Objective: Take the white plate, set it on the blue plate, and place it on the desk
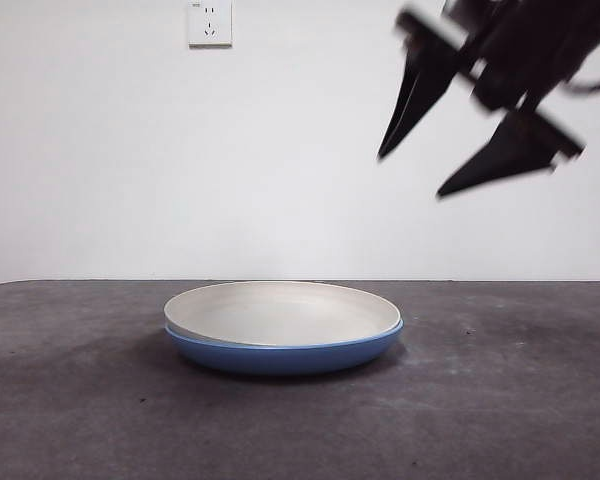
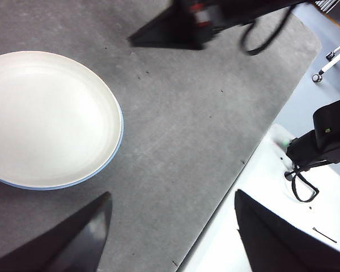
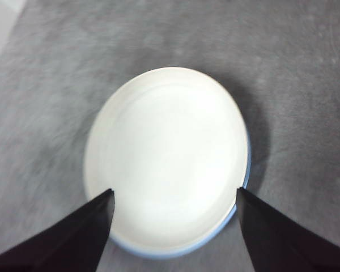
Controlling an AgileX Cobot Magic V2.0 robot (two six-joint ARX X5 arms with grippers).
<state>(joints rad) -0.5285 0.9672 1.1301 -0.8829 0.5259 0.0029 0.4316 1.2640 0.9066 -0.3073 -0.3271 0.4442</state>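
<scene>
Front view: white plate (image 1: 280,310) is sitting nested in blue plate (image 1: 280,355) on desk (image 1: 70,400).
Right gripper (image 3: 174,207): hovering above, jaws spread, empty.
Left gripper (image 2: 173,212): waiting aside, jaws apart.

Plain white wall (image 1: 100,150) w/ power socket (image 1: 209,22)

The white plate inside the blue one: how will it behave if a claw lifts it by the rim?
The white plate looks stiff, so it should probably lift in one piece. Its smooth, low rim may slip between the fingers. It sits slightly askew in the blue plate, so it likely comes free easily.
</scene>
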